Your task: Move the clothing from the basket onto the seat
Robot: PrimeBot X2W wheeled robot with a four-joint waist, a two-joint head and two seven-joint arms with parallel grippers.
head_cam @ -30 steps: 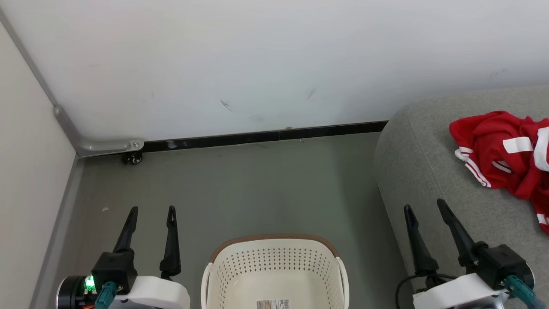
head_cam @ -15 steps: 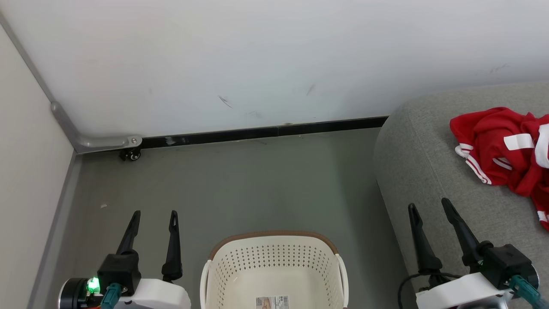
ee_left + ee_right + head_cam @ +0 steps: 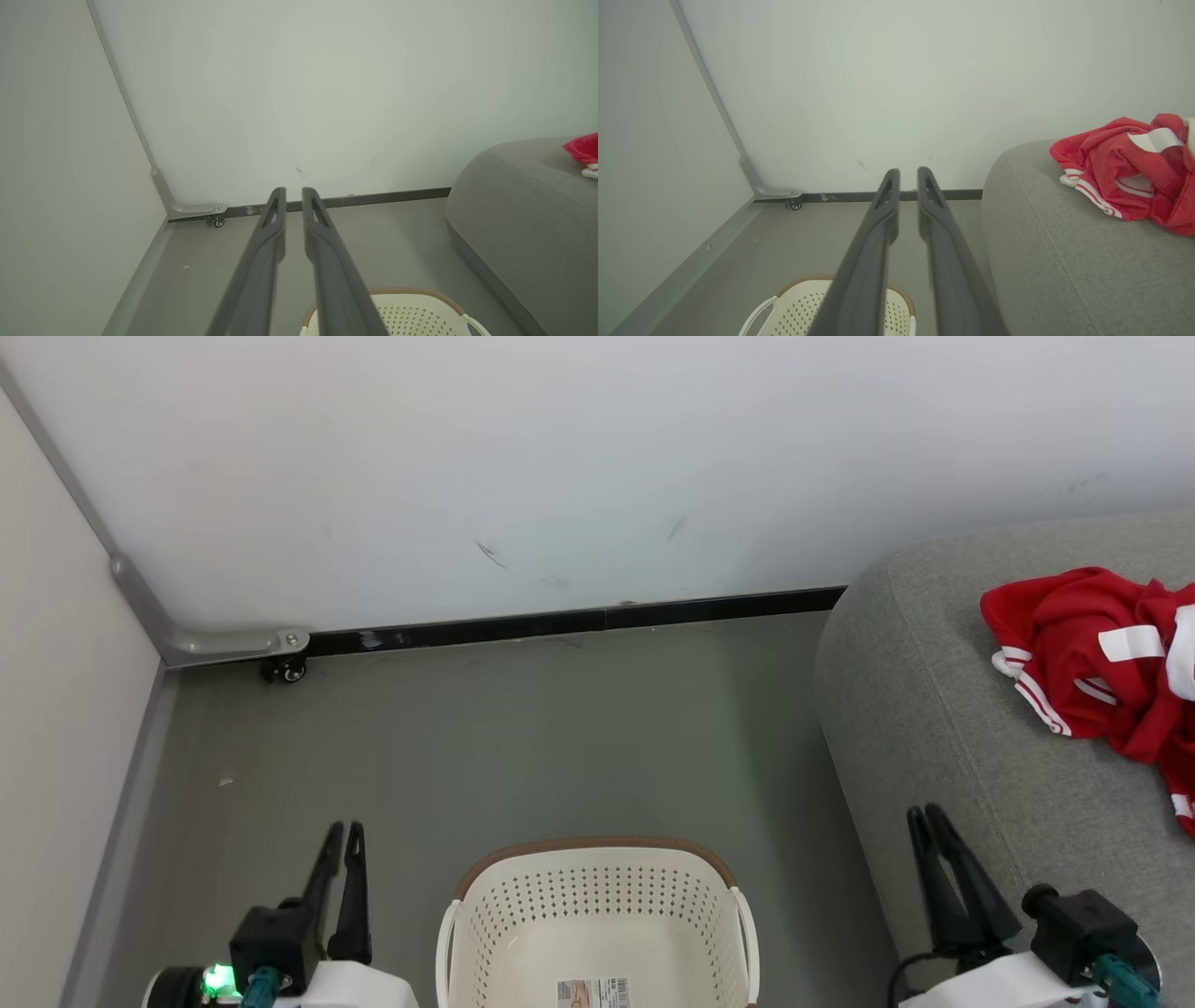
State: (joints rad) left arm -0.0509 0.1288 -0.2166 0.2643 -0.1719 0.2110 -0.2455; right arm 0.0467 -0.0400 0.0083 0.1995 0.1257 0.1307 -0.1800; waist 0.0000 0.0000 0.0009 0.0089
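Observation:
The red clothing [image 3: 1083, 653] with white trim lies crumpled on the light-grey seat [image 3: 934, 709] at the right; it also shows in the right wrist view [image 3: 1111, 168]. The cream basket [image 3: 597, 845] stands on the floor at bottom centre, and the part of it in view holds nothing but a barcode sticker [image 3: 593, 992]. My left gripper [image 3: 344, 829] hovers left of the basket, fingers drawn nearly together with a slim gap and nothing between them [image 3: 293, 192]. My right gripper [image 3: 926, 812] is over the seat's near left edge, likewise nearly closed and holding nothing [image 3: 908, 171].
A white wall with a black baseboard [image 3: 579, 621] closes the far side. A grey-framed partition on a small caster [image 3: 285, 670] bounds the left. Bare grey floor [image 3: 560, 737] lies between the basket and the wall.
Both grippers' fingers have closed from a wide spread to nearly together, and both arms have drawn slightly back toward the bottom of the view. The clothing and basket have not moved.

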